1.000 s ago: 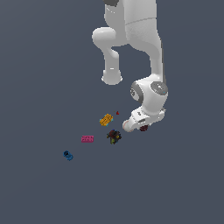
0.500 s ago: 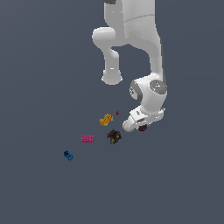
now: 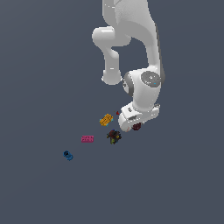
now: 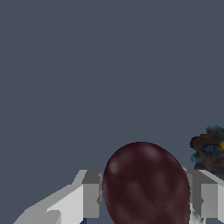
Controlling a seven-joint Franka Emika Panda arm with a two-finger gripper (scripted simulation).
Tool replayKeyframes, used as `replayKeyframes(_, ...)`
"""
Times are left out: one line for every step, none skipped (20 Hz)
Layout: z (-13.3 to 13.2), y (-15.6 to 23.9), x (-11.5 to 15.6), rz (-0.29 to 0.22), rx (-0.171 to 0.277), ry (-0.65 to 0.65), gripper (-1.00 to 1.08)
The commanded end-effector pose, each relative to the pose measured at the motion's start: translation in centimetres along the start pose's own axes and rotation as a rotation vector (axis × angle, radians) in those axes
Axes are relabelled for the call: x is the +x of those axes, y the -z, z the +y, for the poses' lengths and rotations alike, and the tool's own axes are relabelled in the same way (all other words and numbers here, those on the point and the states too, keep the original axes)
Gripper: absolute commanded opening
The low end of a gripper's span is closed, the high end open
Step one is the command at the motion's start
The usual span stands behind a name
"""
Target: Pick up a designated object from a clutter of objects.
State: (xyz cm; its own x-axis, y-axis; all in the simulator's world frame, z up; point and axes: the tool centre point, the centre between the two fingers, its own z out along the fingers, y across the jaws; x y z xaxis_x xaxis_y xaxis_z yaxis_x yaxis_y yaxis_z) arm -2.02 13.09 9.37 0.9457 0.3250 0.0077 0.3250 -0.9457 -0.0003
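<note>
Now the maroon ball (image 4: 144, 183) sits between the jaws of the gripper (image 4: 144, 199), which press its sides, low over the worktop (image 3: 43, 65). Just beside it lies the dark multicoloured lump (image 3: 114, 136), then the orange-yellow piece (image 3: 106, 120), pink block (image 3: 87, 138) and blue piece (image 3: 68, 155).
</note>
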Motion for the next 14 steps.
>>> replayKeyframes(2.0,2.0,0.3,0.001,0.001,0.0,-1.0)
replayKeyframes(2.8,2.9,0.4,0.0,0.001,0.0,-1.0)
replayKeyframes(3.7,3.8,0.5,0.0,0.001,0.0,-1.0)
replayKeyframes(4.6,4.6,0.6,0.0,0.002,0.0,-1.0)
replayKeyframes(5.5,5.5,0.7,0.0,0.002,0.0,-1.0)
replayKeyframes(6.4,6.4,0.9,0.0,0.002,0.0,-1.0)
replayKeyframes(7.3,7.3,1.0,-0.001,0.003,0.0,-1.0)
replayKeyframes(8.2,8.2,1.1,-0.001,0.003,0.0,-1.0)
replayKeyframes(9.1,9.1,1.2,-0.001,0.003,0.0,-1.0)
replayKeyframes(10.0,10.0,1.4,-0.001,0.003,0.0,-1.0)
replayKeyframes(10.9,10.9,1.5,-0.001,0.003,0.0,-1.0)
replayKeyframes(11.8,11.8,1.7,-0.002,0.003,0.0,-1.0)
replayKeyframes(12.7,12.7,1.8,-0.002,0.003,0.0,-1.0)
replayKeyframes(13.6,13.6,1.9,-0.002,0.003,0.0,-1.0)
